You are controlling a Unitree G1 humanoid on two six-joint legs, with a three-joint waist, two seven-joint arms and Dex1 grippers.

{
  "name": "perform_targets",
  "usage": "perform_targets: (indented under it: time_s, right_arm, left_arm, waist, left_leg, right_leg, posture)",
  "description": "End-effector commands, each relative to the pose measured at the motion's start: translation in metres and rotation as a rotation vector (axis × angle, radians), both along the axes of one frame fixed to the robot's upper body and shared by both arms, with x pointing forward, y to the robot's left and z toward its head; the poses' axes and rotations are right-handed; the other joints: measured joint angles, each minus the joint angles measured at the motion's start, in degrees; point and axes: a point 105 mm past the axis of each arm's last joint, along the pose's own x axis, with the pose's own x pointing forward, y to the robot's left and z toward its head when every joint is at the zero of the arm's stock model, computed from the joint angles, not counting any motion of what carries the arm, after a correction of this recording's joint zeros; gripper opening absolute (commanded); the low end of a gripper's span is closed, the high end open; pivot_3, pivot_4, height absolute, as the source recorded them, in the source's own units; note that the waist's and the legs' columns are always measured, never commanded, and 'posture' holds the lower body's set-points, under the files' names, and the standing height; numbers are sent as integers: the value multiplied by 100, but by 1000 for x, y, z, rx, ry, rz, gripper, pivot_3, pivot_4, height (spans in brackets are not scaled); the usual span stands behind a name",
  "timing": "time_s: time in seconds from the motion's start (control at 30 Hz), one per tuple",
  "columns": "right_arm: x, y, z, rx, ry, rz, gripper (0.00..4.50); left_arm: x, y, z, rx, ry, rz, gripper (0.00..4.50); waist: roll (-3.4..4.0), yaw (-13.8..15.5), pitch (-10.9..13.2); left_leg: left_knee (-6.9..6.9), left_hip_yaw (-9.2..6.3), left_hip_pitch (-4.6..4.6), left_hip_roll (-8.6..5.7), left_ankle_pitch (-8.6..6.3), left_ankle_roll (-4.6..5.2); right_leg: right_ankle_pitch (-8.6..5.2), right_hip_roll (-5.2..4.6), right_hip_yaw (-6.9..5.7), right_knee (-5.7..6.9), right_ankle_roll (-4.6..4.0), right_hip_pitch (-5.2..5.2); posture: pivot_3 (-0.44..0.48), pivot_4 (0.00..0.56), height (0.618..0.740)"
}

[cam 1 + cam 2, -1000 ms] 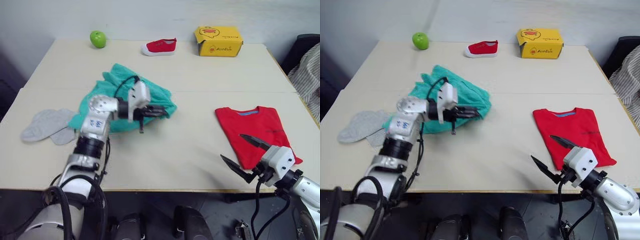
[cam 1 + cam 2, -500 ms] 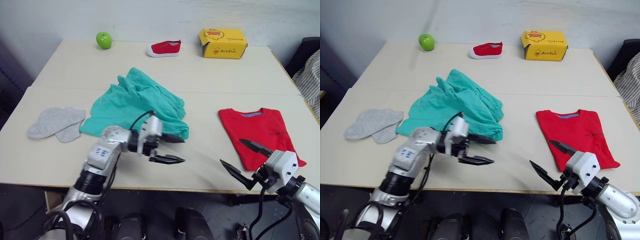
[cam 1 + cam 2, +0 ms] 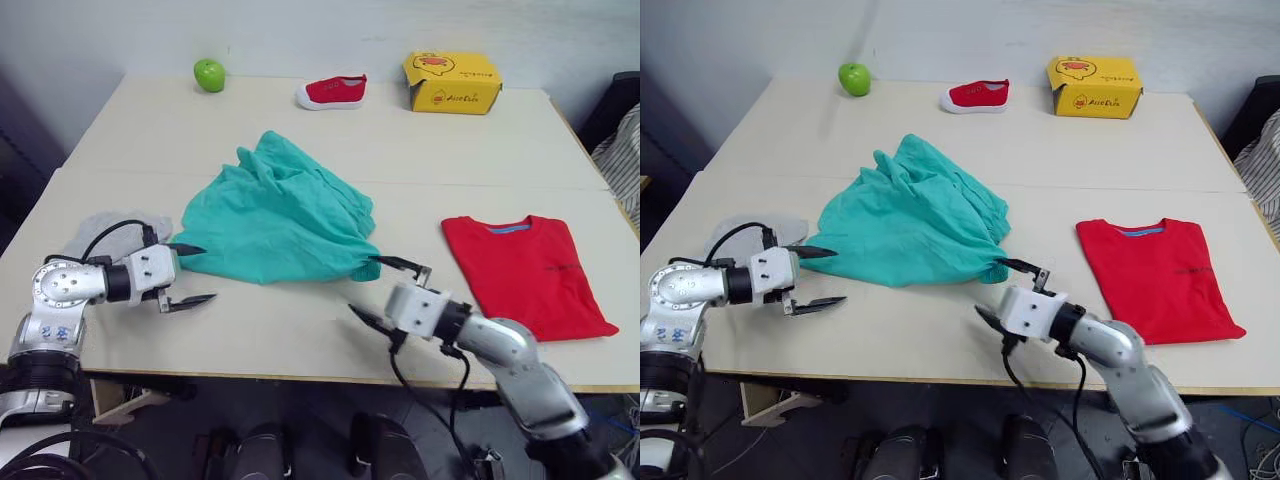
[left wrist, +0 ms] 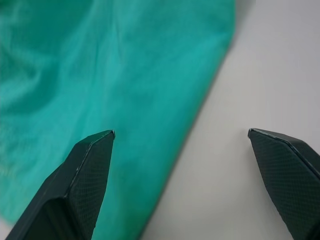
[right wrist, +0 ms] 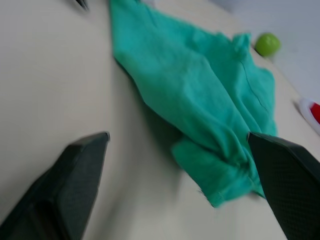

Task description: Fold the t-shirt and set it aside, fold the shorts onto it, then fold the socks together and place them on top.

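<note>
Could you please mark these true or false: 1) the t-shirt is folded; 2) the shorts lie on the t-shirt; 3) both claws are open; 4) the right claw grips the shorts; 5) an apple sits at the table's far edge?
1) True: the t-shirt lies folded flat.
2) False: the shorts lie apart from it, crumpled.
3) True: left claw and right claw are open.
4) False: it is empty, beside the shorts' corner.
5) True: the apple sits there.

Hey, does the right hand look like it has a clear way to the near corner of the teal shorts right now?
Probably yes: the right hand is open beside the teal shorts, and only bare table lies between.
</note>
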Motion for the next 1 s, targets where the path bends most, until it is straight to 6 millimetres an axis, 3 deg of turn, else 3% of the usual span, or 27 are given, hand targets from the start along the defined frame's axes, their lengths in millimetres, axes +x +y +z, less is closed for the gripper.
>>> perform_targets:
  time_s: [0.03, 0.27, 0.43, 0.57, 0.93, 1.0]
  right_arm:
    - [16, 2, 8, 43, -69, -90, 4500]
    - [27, 8, 9, 171, 8, -144, 4500]
    - [30, 9, 13, 232, 28, -151, 4500]
    - [31, 13, 19, 245, 5, -129, 4500]
    - [28, 5, 16, 235, 42, -134, 4500]
    - [28, 3, 15, 228, 56, -131, 4500]
  left_arm:
    - [-5, 13, -9, 80, -17, 19, 4479]
    - [8, 23, -27, 122, 11, 128, 4479]
    - [18, 20, -40, 123, 62, 162, 4479]
    - [24, 17, -53, 136, 113, 175, 3652]
    - [29, 12, -63, 134, 153, 186, 153]
    - [32, 11, -60, 125, 141, 185, 67]
  waist:
    - [0, -24, 0]
    - [5, -25, -3]
    - [72, -19, -47]
    - [111, -21, -70]
    - [124, -37, -84]
    - [124, -32, -84]
  left_leg:
    - [0, 2, 1, 0, 1, 1]
    - [-2, 0, 21, 5, 9, -5]
    - [-2, -1, 35, 6, 12, -4]
    - [-7, 0, 53, 2, 13, -4]
    - [-19, 6, 86, 5, 8, 1]
    - [-21, 6, 87, 6, 7, 2]
  right_leg:
    - [1, 0, 2, 0, 1, 0]
    - [-1, 5, 3, 21, -2, 5]
    - [-1, 4, 8, 20, -2, 12]
    - [-2, 5, 7, 20, -3, 28]
    - [-5, 4, 15, 17, -7, 51]
    - [-5, 4, 15, 17, -8, 50]
  posture:
    - [0, 150, 740]
    - [0, 150, 740]
    - [0, 150, 740]
    - [0, 150, 740]
    - [0, 150, 740]
    - [0, 150, 740]
